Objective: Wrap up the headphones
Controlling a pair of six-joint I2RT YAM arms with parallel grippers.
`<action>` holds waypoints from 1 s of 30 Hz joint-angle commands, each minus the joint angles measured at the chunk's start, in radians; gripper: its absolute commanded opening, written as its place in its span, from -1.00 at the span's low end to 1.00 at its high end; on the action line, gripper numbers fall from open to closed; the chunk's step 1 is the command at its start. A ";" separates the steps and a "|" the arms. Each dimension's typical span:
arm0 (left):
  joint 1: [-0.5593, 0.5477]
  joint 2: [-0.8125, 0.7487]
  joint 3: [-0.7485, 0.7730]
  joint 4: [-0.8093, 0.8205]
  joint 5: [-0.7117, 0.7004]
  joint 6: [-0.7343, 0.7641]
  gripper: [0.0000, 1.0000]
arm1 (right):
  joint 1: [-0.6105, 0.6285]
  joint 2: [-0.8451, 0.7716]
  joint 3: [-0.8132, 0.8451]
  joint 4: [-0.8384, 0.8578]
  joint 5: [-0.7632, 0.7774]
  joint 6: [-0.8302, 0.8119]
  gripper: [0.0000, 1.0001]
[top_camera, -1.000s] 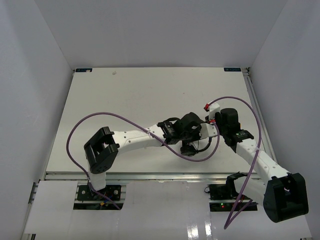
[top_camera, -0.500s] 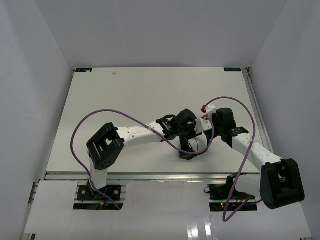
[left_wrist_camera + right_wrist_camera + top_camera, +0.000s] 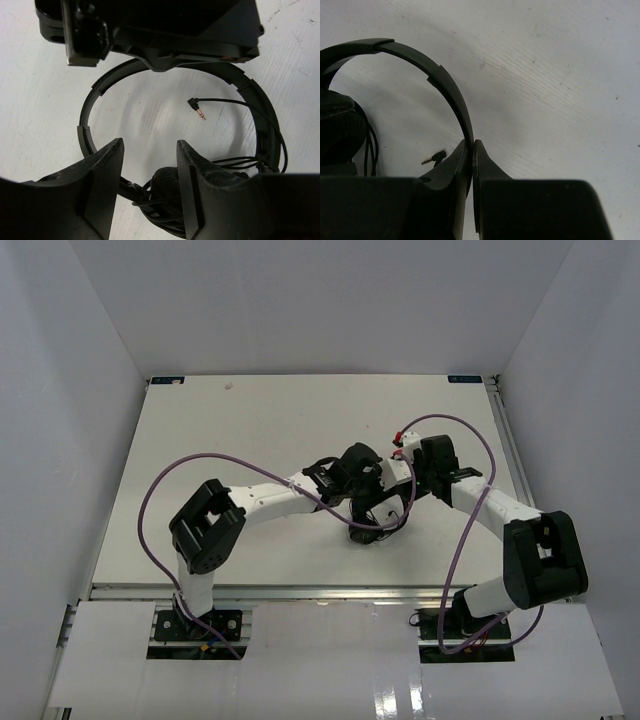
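Note:
The black headphones (image 3: pixel 372 524) lie on the white table just right of centre. In the left wrist view their thin headband (image 3: pixel 92 97) arcs round, and an earcup (image 3: pixel 167 192) wound with thin black cord sits below and between my open left fingers. The cord's plug (image 3: pixel 199 111) lies loose inside the arc. My left gripper (image 3: pixel 150 145) is open and holds nothing; it hovers over the headphones (image 3: pixel 360 480). My right gripper (image 3: pixel 472 145) is shut on the headband (image 3: pixel 445 82), with the other earcup (image 3: pixel 337 127) at the left. The right gripper also shows in the top view (image 3: pixel 405 472).
Thick purple robot cables (image 3: pixel 180 470) loop over the table beside both arms, one hanging across the headphones (image 3: pixel 470 440). The table's raised rail (image 3: pixel 300 590) runs along the near edge. White walls enclose the table on three sides.
Both grippers have moved slightly left, the left one also away from the near edge, and the headphones have shifted a little too. The right arm's elbow has swung away from the near edge.

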 commanded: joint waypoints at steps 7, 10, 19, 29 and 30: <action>0.050 -0.202 -0.021 0.064 0.034 -0.104 0.44 | 0.002 0.092 0.126 -0.020 0.017 0.015 0.54; 0.078 -0.322 -0.104 0.086 0.031 -0.189 0.63 | -0.010 0.079 0.142 -0.037 0.044 -0.011 0.86; 0.188 -0.713 -0.471 0.090 0.121 -0.461 0.96 | -0.073 -0.219 0.066 -0.111 0.019 -0.086 0.80; 0.192 -1.248 -0.767 0.010 0.220 -0.520 0.96 | -0.074 -0.610 -0.088 -0.092 0.232 0.048 0.80; 0.192 -1.291 -0.785 0.003 0.213 -0.526 0.96 | -0.076 -0.617 -0.085 -0.100 0.239 0.048 0.80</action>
